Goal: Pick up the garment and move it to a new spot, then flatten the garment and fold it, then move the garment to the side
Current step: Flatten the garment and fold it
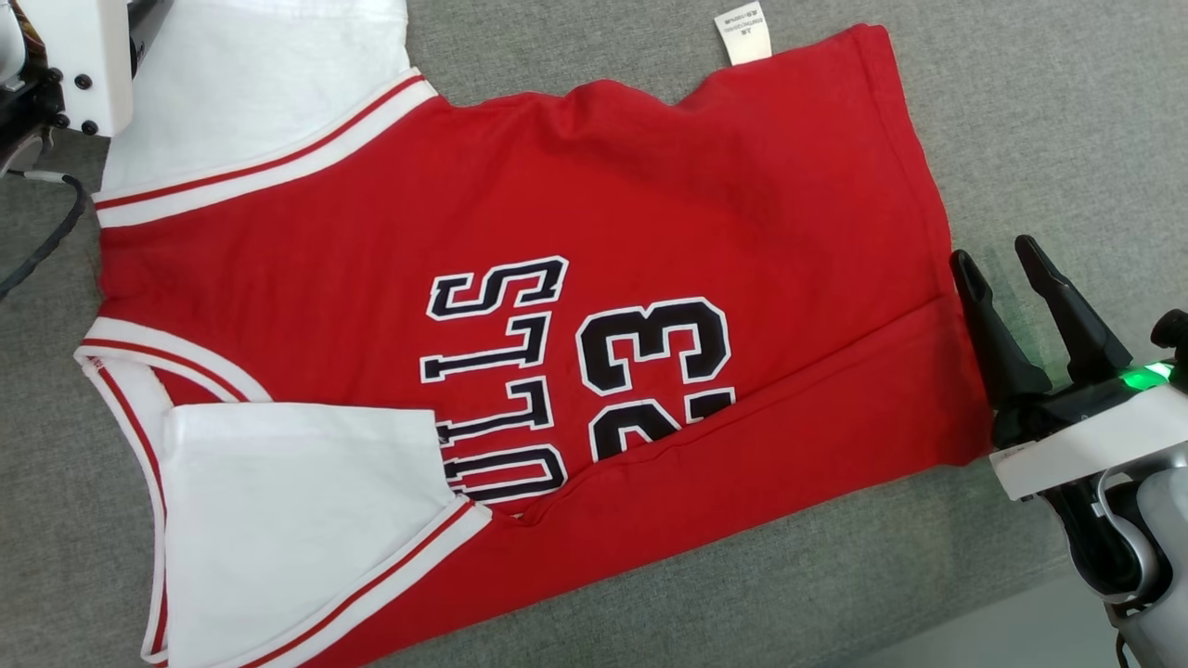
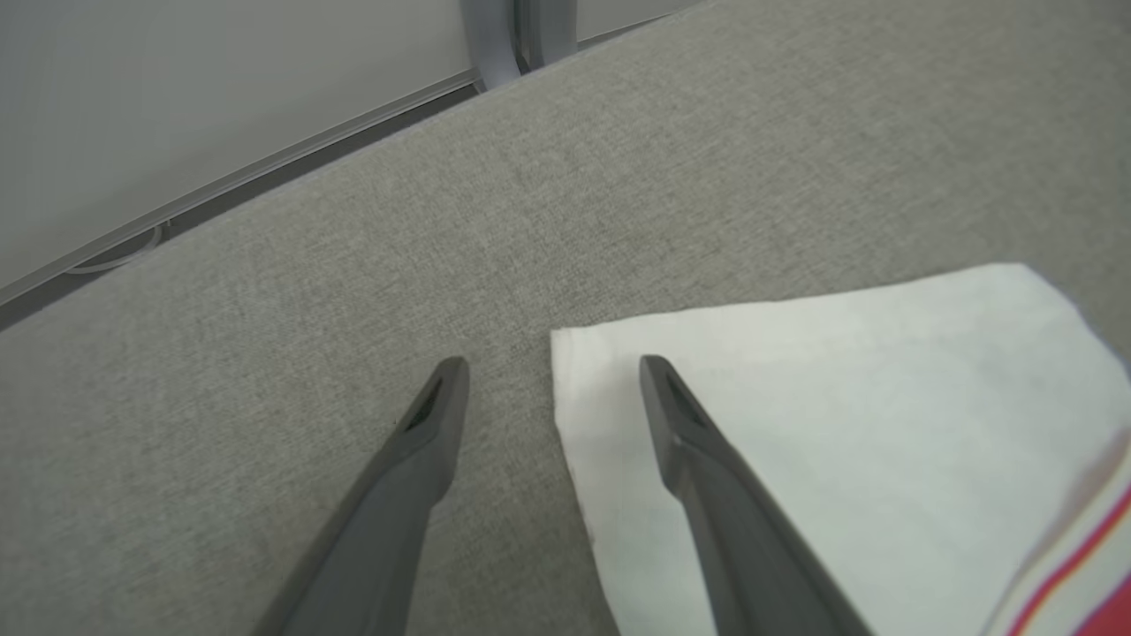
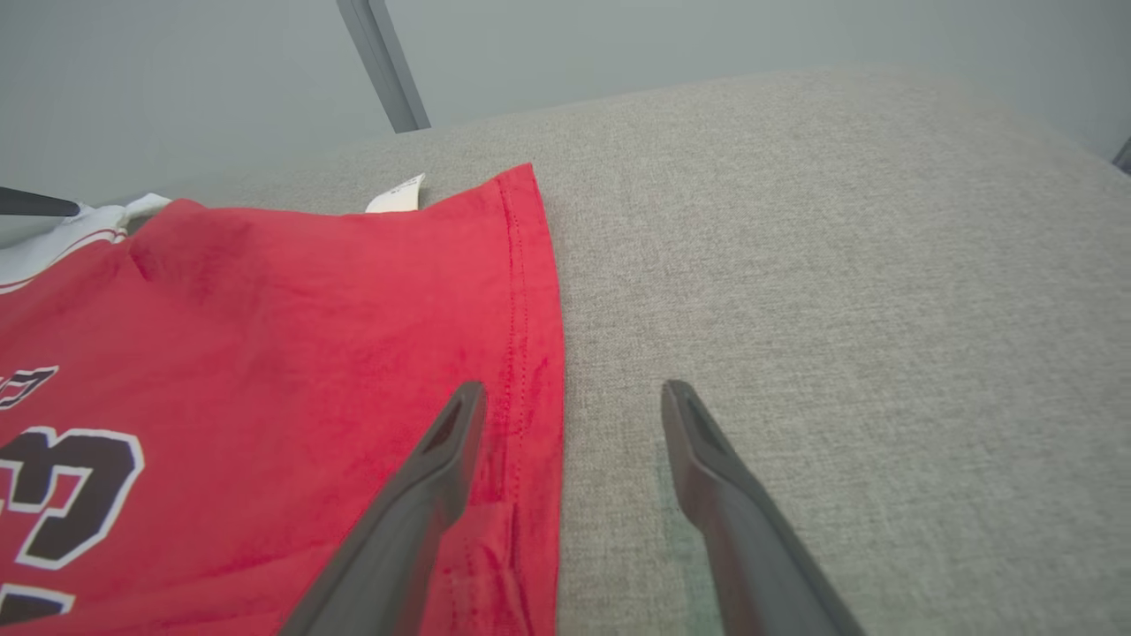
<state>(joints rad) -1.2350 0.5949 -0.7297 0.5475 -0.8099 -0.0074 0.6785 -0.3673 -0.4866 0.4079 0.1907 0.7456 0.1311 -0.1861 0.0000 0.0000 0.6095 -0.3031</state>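
Note:
The garment (image 1: 557, 232) is a red jersey with black "23" lettering and white sleeves, spread on the grey table cover, its lower edge folded up over the print. My right gripper (image 1: 998, 262) stands open just off the jersey's right hem. In the right wrist view that gripper (image 3: 574, 389) straddles the red hem (image 3: 530, 353), one finger above the cloth and the other above bare cover. My left gripper (image 2: 555, 364) is open over a corner of the white sleeve (image 2: 839, 424), holding nothing. The left arm's white body (image 1: 79, 56) sits at the head view's top left.
Grey table cover (image 1: 1049, 111) lies bare to the right of the jersey. The table's edge and pale floor (image 1: 1002, 640) show at the lower right. A black cable (image 1: 46, 241) runs off the left side. A white care label (image 1: 742, 32) sticks out at the jersey's top.

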